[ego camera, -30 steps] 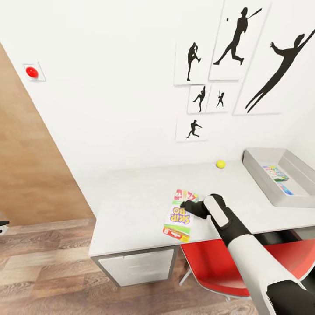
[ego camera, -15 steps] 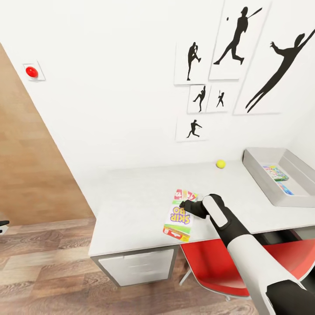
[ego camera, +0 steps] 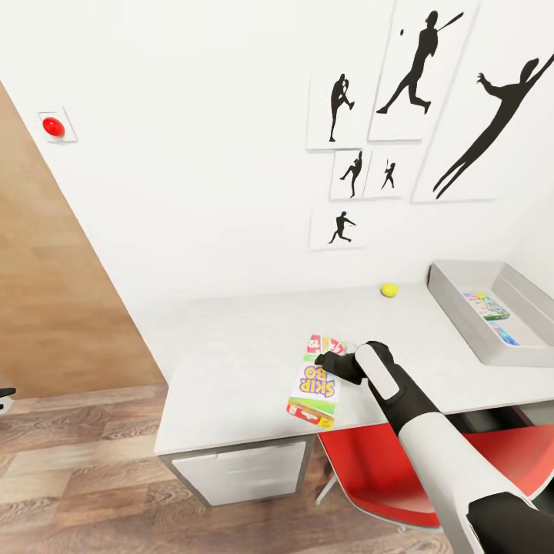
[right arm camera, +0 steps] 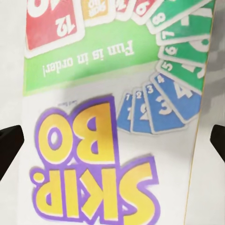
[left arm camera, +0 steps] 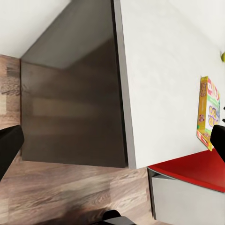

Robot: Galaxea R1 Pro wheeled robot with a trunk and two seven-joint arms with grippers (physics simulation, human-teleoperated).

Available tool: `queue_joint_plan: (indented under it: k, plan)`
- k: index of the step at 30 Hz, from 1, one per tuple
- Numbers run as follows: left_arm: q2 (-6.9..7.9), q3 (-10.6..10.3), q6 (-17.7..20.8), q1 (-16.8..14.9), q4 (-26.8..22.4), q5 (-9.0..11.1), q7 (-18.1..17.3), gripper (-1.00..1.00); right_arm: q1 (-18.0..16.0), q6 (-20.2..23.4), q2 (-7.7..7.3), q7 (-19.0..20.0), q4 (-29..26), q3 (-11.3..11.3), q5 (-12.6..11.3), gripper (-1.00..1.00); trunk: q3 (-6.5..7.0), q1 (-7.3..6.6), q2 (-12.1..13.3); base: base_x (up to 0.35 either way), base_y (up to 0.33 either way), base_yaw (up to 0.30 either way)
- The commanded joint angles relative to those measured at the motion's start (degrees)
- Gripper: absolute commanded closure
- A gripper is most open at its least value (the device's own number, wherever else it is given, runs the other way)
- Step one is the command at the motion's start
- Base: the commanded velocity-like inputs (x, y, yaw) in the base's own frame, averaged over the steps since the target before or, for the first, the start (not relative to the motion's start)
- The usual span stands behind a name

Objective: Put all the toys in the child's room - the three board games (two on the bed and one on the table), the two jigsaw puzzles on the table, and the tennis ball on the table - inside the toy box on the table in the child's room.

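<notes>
Right gripper [ego camera: 321, 358] edged slightly lower over flat white Skip-Bo game box [ego camera: 315, 381]; box unmoved.
Jaws open, straddling box on pale grey tabletop [ego camera: 231, 362]; left jaws also spread.

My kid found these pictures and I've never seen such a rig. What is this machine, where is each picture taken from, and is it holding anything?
It is a simulated two-armed robot tidying toys. The wide picture comes from its head: its right gripper hovers just over a Skip-Bo game box lying on the pale table. A tennis ball sits near the wall, and the grey toy box already holds something colourful. The close-up of the box cover comes from the right wrist, fingers spread at either side, so nothing is held. The left wrist picture shows the table edge from the side.
</notes>
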Motion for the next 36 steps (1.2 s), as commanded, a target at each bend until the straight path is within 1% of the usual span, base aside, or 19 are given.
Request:
queue_joint_plan:
  k: [1,9,13,26,36]
  plan:
    - [-0.02,0.31,0.6,-0.09,-0.01,-0.59,-0.43,-1.0,-0.05,0.05,-0.03,-0.55,-0.06,0.12,-0.52,-1.0,-0.08,0.02,-0.07,0.009,0.0,0.0]
    - [-0.08,0.32,0.6,-0.09,-0.02,-0.59,-0.43,-1.0,-0.05,-0.06,0.03,-0.55,0.0,0.14,-0.52,-1.0,-0.08,0.02,-0.07,0.003,0.0,0.0]
    - [-0.09,0.32,0.6,-0.09,-0.02,-0.59,-0.43,-1.0,-0.05,-0.79,0.04,-0.55,0.09,0.14,-0.52,-1.0,-0.08,0.02,-0.07,0.029,0.014,0.0]
    - [-0.09,0.31,0.6,-0.09,-0.03,-0.57,-0.43,-1.0,-0.05,-1.69,-0.12,-0.47,0.28,0.14,-0.52,-1.0,-0.08,0.02,-0.07,0.134,0.113,0.0]
    - [-0.09,0.29,0.6,-0.09,0.0,-0.55,-0.43,-1.0,-0.05,-1.76,-0.41,-0.46,0.23,0.14,-0.52,-1.0,-0.08,0.02,-0.07,0.028,0.018,0.0]
